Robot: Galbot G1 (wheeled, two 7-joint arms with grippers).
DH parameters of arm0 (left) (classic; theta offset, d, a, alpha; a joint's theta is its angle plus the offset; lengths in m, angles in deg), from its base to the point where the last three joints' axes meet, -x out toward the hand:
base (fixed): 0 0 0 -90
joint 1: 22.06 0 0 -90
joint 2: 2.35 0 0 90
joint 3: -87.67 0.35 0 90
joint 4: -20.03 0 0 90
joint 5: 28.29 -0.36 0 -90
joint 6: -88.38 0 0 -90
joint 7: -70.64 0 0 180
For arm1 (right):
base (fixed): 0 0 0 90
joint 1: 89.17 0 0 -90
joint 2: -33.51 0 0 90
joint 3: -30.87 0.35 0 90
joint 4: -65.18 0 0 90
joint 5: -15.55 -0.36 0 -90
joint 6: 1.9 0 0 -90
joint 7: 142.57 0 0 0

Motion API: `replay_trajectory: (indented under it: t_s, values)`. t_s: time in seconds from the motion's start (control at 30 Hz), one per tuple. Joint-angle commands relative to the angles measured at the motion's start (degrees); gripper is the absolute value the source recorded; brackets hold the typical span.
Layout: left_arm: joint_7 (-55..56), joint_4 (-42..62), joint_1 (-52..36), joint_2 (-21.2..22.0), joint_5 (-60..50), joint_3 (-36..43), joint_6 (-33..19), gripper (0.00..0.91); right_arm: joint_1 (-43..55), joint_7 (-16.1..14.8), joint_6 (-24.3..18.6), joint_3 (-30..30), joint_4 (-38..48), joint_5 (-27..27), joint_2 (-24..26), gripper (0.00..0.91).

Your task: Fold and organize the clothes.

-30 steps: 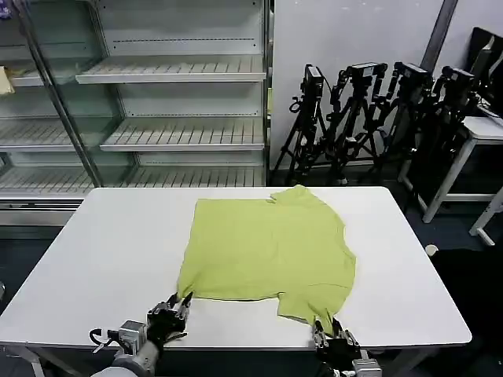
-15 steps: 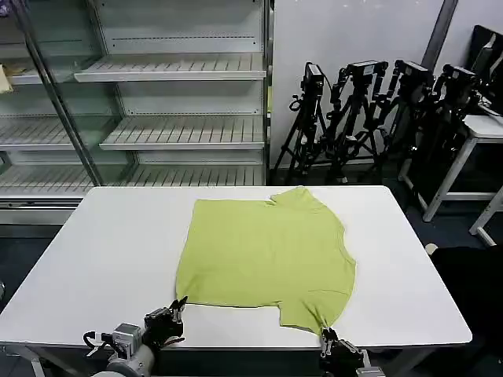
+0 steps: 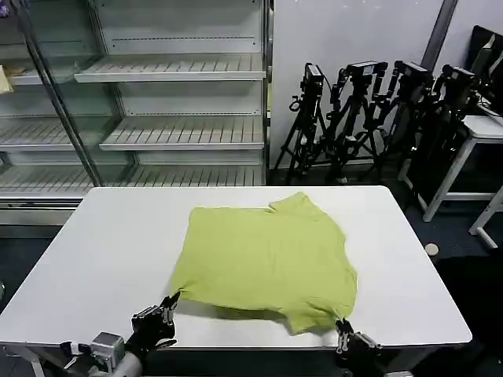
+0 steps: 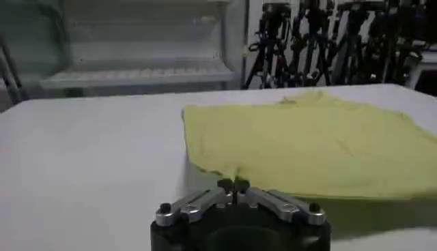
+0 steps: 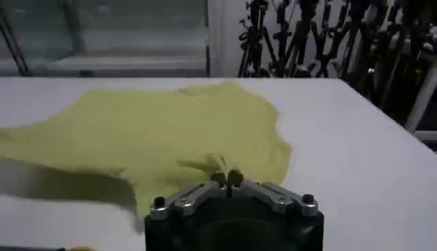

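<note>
While both arms are raised above the table's near edge, each end effector, left and right, pinches the T-shirt's hem.

The left tool is cut off low in the head view, its arm running out of the picture's lower edge; the right tool shows little more than its tips there; in both wrist views each tool's dark body is cropped below; the T-shirt's underside is hidden, so any print cannot be told.
</note>
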Motion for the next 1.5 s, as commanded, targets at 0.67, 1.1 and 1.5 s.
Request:
replay_trajectory:
  t_s: [0.67,1.1,1.5]
  values:
    - [-2.3,15.6,-15.7,-0.2,13.7,2.9,-11.9,0.02,31.2,-6.5,0.0,-4.9,21.5,-8.3,0.3,0.0]
    - [-2.6,22.2,-20.7,0.4,10.2,7.3,-11.1,0.02,36.2,-6.5,0.3,-8.2,27.5,-6.3,-1.7,0.0]
    - [-2.5,26.9,-25.6,-0.5,7.6,9.6,-10.2,0.02,38.5,-6.0,0.2,-10.0,30.6,-4.5,-3.0,0.0]
